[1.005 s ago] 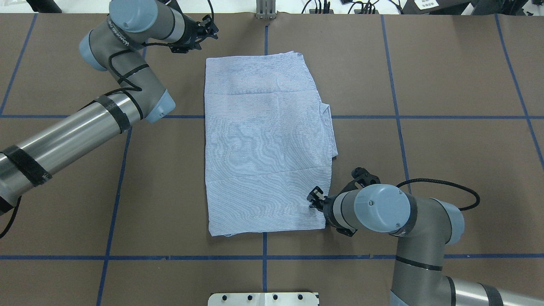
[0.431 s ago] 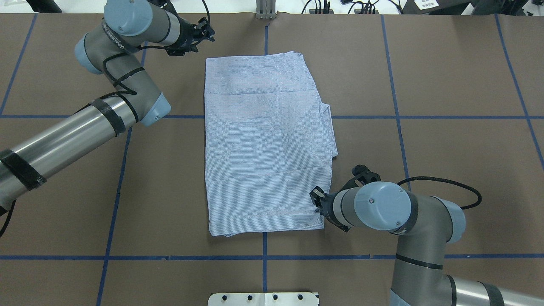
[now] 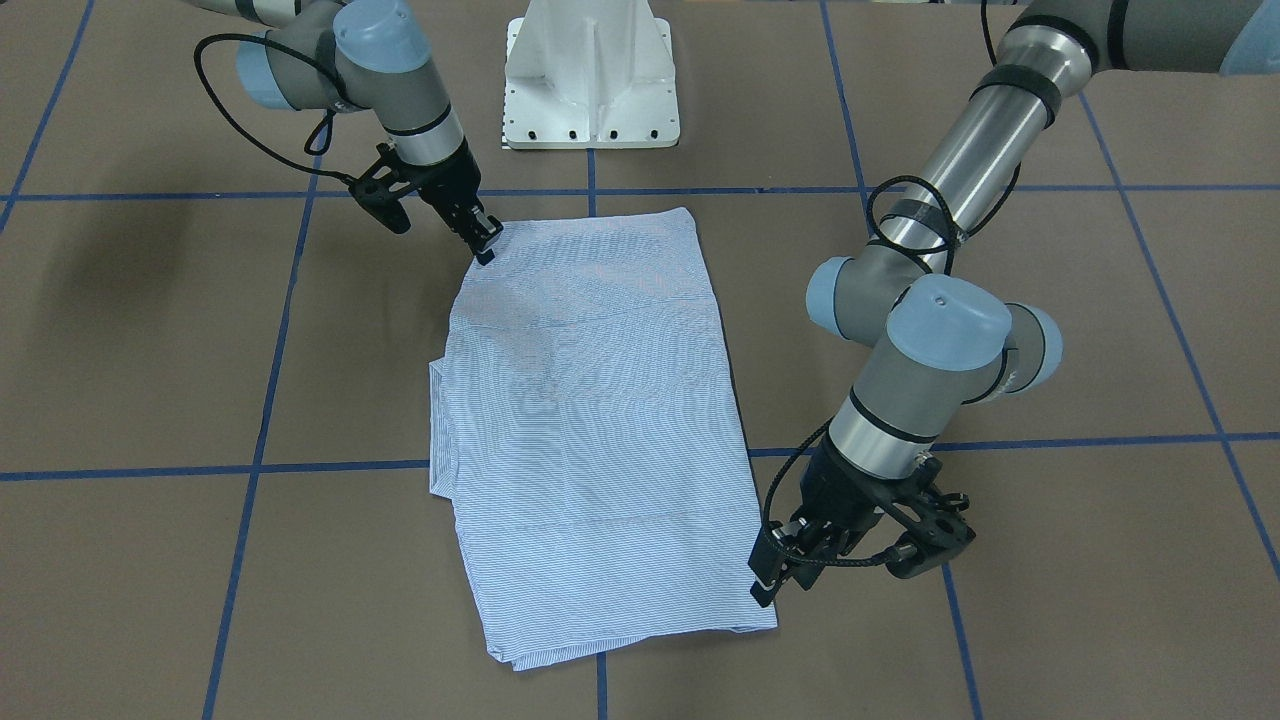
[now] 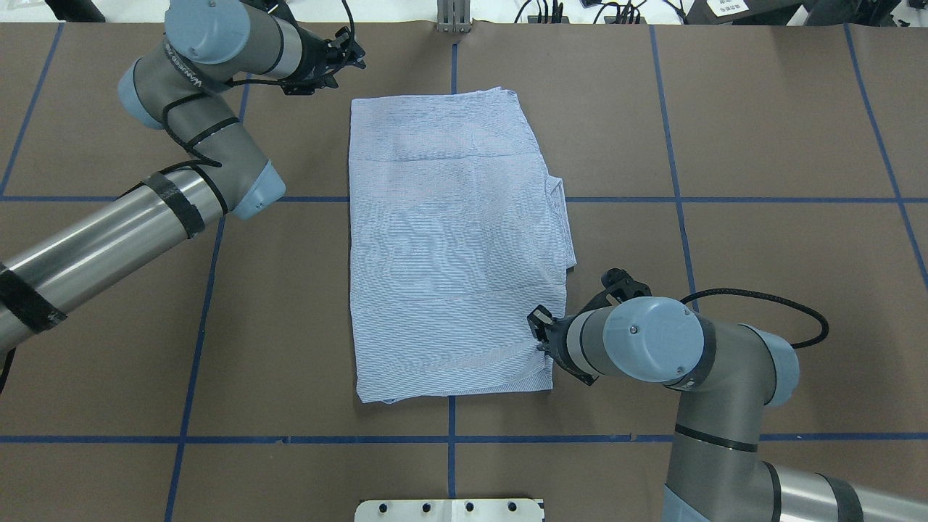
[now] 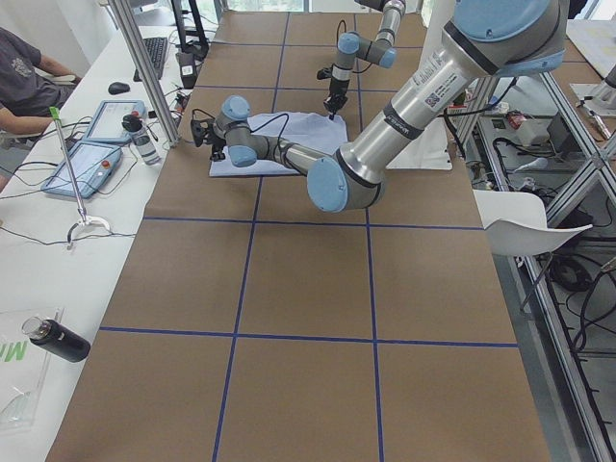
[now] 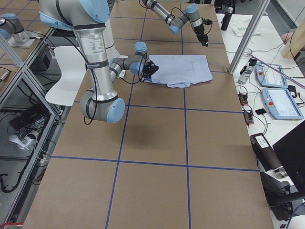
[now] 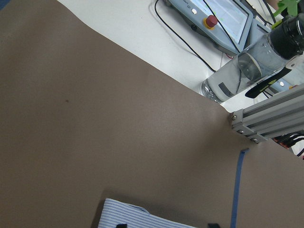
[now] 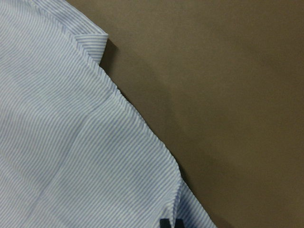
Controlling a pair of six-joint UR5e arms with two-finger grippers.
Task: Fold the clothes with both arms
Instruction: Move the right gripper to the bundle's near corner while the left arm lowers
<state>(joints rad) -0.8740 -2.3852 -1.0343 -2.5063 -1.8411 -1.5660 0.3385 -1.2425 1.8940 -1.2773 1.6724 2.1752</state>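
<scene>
Black and pinched narrow, the right claw grips the edge of the light blue striped shirt by the corner nearest the robot. In its wrist view the two fingertips stand close together with cloth between them. Just beside this claw the hem bows a little instead of running straight. Further along the same edge, a loose fold of cloth pokes out past the shirt's side.

The left claw is spread wide, well above the diagonally opposite corner, on the far side from the robot. In its wrist view that striped corner shows between the two tips at the bottom edge. They do not touch the cloth.

Between the two claws the shirt lies flat as a long folded rectangle on the brown paper-covered desk, which is crossed by blue tape lines. Beyond the left claw an aluminium bar stands at the desk's edge, with a clear bottle and a control pendant behind it.
</scene>
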